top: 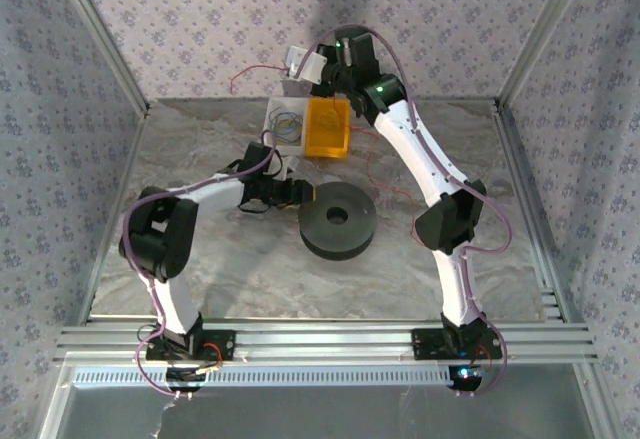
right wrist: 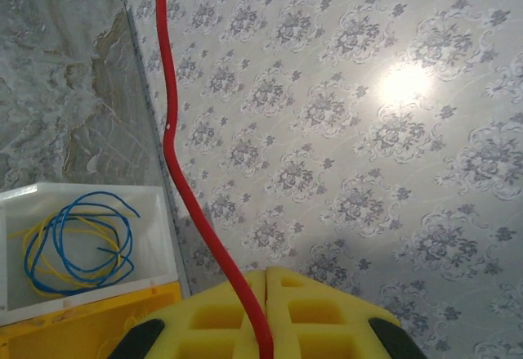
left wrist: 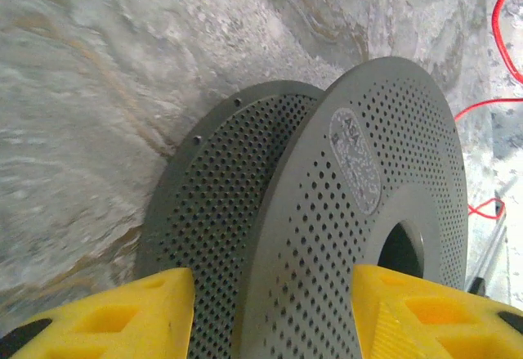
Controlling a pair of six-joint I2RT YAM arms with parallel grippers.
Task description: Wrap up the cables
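The red cable runs up from between the pressed-together yellow fingers of my right gripper, which is shut on it. That gripper is held high near the back wall, and the thin cable trails off to its left. More red cable lies on the table beyond the black perforated spool. The spool lies flat mid-table. My left gripper is at its left edge. In the left wrist view this gripper stands open, fingers on either side of the spool's upper flange.
A white tray with blue and yellow wire loops stands at the back, next to an orange box. Patterned walls and metal frame posts close in the table. Aluminium rails run along the near edge.
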